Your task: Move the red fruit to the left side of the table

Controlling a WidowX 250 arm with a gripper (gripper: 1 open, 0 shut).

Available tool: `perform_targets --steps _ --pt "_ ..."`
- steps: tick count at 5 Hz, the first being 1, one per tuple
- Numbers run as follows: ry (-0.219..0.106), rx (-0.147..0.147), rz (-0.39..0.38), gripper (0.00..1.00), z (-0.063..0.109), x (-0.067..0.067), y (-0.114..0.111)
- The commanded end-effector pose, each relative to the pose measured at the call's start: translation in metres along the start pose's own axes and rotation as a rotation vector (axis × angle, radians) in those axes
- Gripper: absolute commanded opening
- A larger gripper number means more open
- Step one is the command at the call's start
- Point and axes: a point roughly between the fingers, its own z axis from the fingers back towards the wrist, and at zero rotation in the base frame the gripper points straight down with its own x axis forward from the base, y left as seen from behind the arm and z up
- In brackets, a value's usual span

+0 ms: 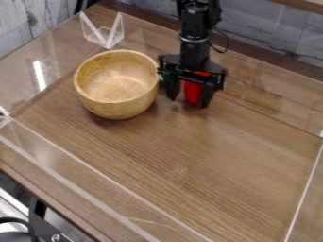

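Observation:
The red fruit (194, 91) rests on the brown wood-grain table (190, 161), just right of the wooden bowl. My gripper (192, 85) points straight down over it, open, with a dark finger (168, 79) on each side of the fruit. The jaws straddle the fruit but stand wide; no squeeze shows. The black arm rises behind it toward the top edge. A bit of green (164, 78) shows at the left finger, partly hidden.
A round wooden bowl (117, 84) sits left of the gripper, close to it. Low clear acrylic walls (38, 57) border the tabletop, with a folded clear piece (101, 30) at the back left corner.

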Motion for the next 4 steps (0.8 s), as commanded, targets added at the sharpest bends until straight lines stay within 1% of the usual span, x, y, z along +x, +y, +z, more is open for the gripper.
perform_targets --steps 1,2,3,4 --pt "-0.083 -0.006 -0.004 1.00 0.031 0.005 -0.004" --pt "-0.085 -0.008 -0.002 0.00 0.031 0.005 -0.003" --pt "-0.092 -0.014 -0.002 0.00 0.035 0.005 -0.003" --pt "-0.131 -0.036 0.010 0.00 0.057 0.004 0.001"
